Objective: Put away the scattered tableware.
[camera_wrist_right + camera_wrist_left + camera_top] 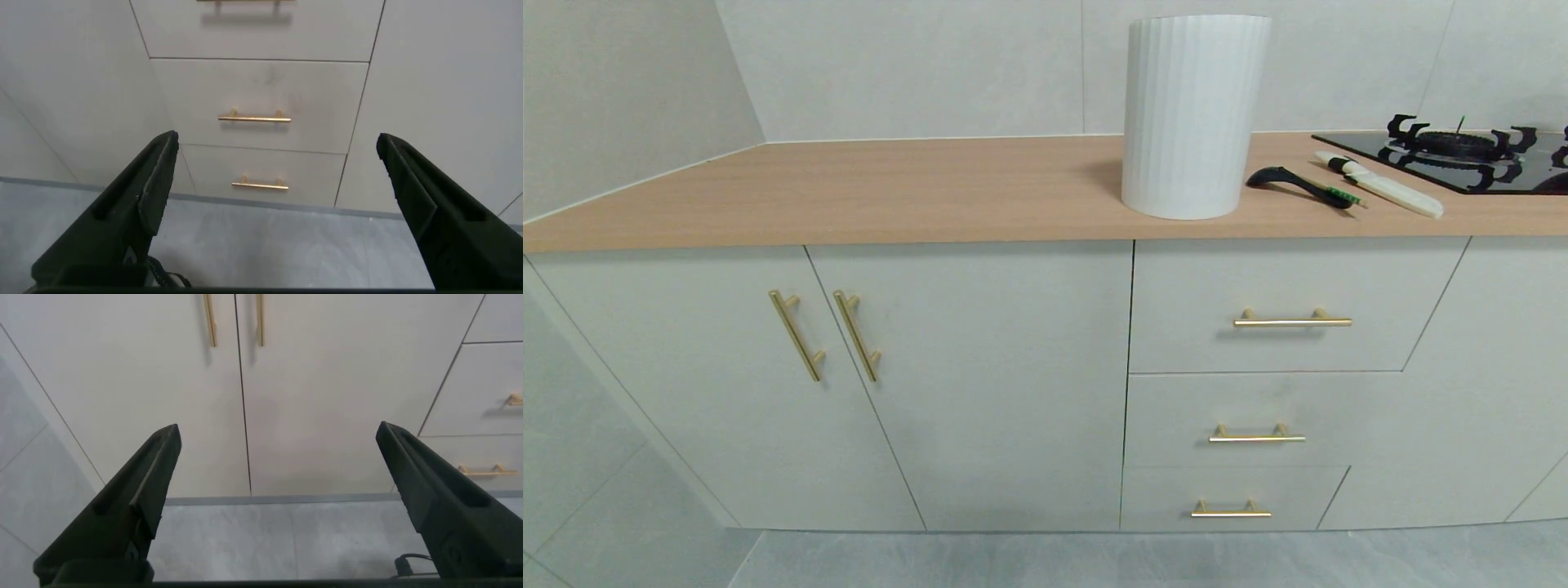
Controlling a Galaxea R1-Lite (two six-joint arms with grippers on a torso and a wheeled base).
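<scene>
Head view: a black spoon and a white knife lie near the right end of the counter, beside a tall white pot.

Left wrist view: the left gripper is wide open and holds nothing. It faces the cupboard doors.

Right wrist view: the right gripper is open too and faces the drawers.

Nothing is picked up yet. I think an arm must go up to the spoon next.

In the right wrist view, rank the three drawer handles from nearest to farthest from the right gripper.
1. Top handle, on the highest drawer: nearest.
2. Middle handle, just above the line the open right gripper points along, and bottom handle, just below it: too close to call.
</scene>
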